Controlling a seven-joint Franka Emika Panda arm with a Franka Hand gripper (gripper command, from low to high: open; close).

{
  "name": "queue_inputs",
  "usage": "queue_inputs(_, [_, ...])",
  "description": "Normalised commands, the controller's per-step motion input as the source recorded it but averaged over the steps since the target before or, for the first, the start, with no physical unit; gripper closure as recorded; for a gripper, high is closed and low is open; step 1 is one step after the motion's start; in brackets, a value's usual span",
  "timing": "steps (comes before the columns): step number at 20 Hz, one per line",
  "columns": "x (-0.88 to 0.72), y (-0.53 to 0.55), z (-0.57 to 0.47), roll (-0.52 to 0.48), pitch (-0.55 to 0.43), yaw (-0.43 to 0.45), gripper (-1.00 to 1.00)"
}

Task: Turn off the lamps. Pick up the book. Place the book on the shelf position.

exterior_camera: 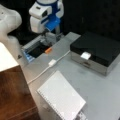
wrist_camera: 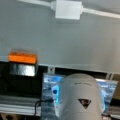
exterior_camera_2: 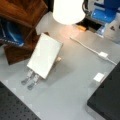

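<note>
The book (exterior_camera: 61,96), a white-grey ruled notebook with spiral binding, rests tilted on a stand above the grey table; it also shows in a front view (exterior_camera_2: 45,55) beside the dark brown wooden shelf (exterior_camera_2: 21,11). The shelf's flat top (exterior_camera: 12,95) sits at a front view's lower left. A white lamp shade (exterior_camera_2: 68,10) glows brightly and casts warm light on the table. My gripper (exterior_camera: 51,42) hangs far from the book, just above a small orange switch (exterior_camera: 48,50). That orange switch (wrist_camera: 23,57) appears in the wrist view, where no fingers show. Nothing is in the gripper.
A black flat box (exterior_camera: 96,48) with a white latch (exterior_camera: 85,55) stands at a front view's right. A white cable with an inline switch (exterior_camera: 52,62) crosses the table between the gripper and the book. A dark recess (exterior_camera: 37,51) lies behind the orange switch.
</note>
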Motion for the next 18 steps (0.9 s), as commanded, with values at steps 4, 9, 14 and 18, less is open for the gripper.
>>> queue_inputs(4, [-0.5, 0.19, -0.18, 0.072, -0.171, -0.132, -1.0])
queue_inputs(9, [-0.36, 0.17, -0.18, 0.065, -0.145, -0.145, -1.0])
queue_inputs(14, [-0.24, 0.16, -0.18, 0.072, -0.134, -0.152, -1.0])
queue_inputs(18, [-0.17, 0.19, -0.21, 0.066, -0.126, -0.162, -1.0])
